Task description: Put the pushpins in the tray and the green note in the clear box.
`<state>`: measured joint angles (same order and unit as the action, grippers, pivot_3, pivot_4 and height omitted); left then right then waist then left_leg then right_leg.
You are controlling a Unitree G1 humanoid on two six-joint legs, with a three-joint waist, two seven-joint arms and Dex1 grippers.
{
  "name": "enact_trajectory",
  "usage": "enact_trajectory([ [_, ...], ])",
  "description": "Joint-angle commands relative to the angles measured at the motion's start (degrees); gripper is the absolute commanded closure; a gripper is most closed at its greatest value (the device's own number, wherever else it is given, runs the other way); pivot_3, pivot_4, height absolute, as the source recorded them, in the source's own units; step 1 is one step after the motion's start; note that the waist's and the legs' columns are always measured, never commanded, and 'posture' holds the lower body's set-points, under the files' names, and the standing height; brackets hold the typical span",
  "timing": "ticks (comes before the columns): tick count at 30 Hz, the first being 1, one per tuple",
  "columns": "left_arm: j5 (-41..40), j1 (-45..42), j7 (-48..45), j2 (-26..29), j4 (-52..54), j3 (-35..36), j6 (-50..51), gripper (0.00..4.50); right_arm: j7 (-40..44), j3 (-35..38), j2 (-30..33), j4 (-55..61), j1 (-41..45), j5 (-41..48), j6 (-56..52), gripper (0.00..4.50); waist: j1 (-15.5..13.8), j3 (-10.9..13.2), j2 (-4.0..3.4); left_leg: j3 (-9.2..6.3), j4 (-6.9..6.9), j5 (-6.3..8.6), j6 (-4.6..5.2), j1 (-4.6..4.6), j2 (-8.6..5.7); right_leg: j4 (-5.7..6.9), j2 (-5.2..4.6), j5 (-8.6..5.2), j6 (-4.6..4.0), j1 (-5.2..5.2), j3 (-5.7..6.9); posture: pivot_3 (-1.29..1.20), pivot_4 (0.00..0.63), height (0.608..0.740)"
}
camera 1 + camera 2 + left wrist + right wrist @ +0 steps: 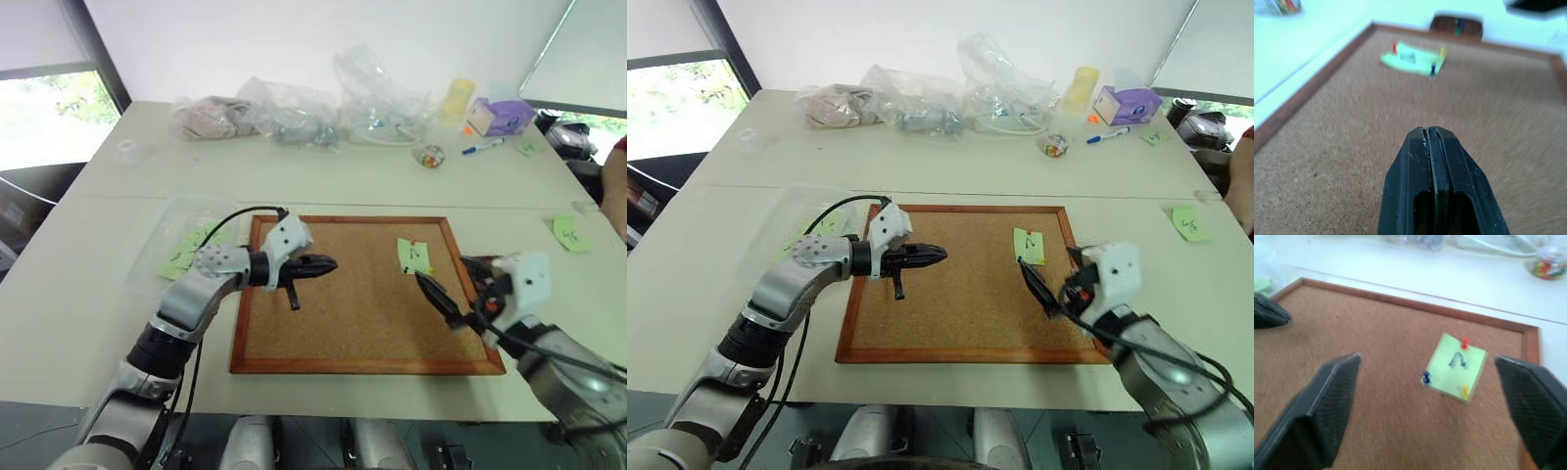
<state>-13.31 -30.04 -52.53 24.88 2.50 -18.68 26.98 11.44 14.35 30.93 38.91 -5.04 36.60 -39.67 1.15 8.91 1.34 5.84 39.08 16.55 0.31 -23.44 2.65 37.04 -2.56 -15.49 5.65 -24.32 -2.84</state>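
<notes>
On the corkboard [1376, 382], green note [1455, 367] lies seemingly skewed; left end effector [1432, 142] pressed together, right end effector [1425, 396] spread.

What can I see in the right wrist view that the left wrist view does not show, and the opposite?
Right wrist view: the squiggle on the green note reads clearly, the right tool stands open towards the note, and the left tool's tip is over the corkboard.

Left wrist view: the left tool is shut, and the brown tray lies beyond the corkboard's frame.

Both: the note pinned to the corkboard by red, blue and yellow pushpins.
</notes>
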Motion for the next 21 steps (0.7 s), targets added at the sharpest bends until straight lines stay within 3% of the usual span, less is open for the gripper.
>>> enact_trajectory([
  [1,1.81,-0.21,-2.01,0.75,-1.29,-1.87,-1.21,4.5,-0.66,-3.45,-1.12,-8.39,7.82,-4.59,1.21,0.03,-0.12,0.01,-0.01,0.01,0.0,0.0,0.0,0.0,0.0,0.0,0.01,0.0,0.0,0.0,0.0,0.0,0.15,0.737],
  [8,4.82,-1.49,-3.05,0.75,-4.89,-3.59,-1.63,4.5,1.64,-8.58,-2.88,-23.53,16.3,-11.63,3.23,0.03,-0.51,0.01,-0.01,0.08,0.02,0.0,0.01,-0.07,-0.01,-0.02,-0.1,0.01,0.02,0.0,0.01,0.0,0.15,0.737],
  [21,7.05,0.47,-2.73,0.42,-2.8,-4.56,-0.94,4.5,4.94,-6.74,-4.94,-32.51,21.29,-13.73,4.53,0.03,-0.44,-0.01,-0.04,0.07,0.03,0.0,0.01,-0.05,0.03,0.03,-0.09,0.11,0.21,0.01,0.0,0.0,0.15,0.737],
])
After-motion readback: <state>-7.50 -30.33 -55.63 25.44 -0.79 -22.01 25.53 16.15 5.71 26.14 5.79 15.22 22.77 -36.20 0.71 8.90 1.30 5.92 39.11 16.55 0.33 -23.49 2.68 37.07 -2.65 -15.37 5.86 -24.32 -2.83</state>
